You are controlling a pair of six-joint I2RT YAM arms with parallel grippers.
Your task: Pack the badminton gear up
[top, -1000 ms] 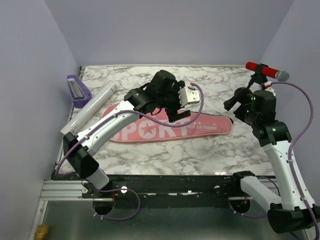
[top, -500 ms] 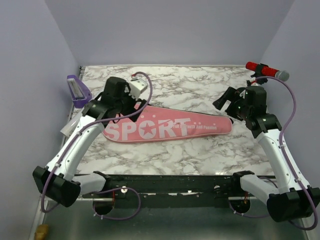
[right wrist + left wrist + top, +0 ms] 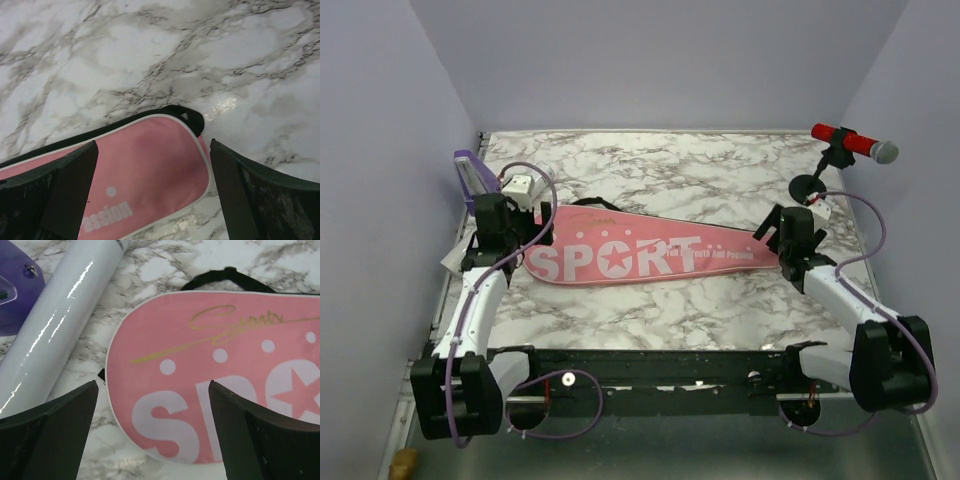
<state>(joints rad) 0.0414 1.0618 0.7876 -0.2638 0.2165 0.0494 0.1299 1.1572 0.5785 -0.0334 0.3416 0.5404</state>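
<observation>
The long pink bag with white SPORT lettering lies flat across the middle of the marble table. My left gripper hovers open over its wide left end, empty. My right gripper hovers open over its narrow right end, empty. The white tube lies beside the bag's left end; in the top view it is mostly hidden by my left arm. The racket and shuttlecock are not in view.
A small purple tray leans at the far left by the wall and shows in the left wrist view. A red microphone on a black stand is at the far right.
My left arm has swung from the table's middle to the bag's left end. My right arm has drawn back and lowered over the bag's right end. The bag has not moved.
</observation>
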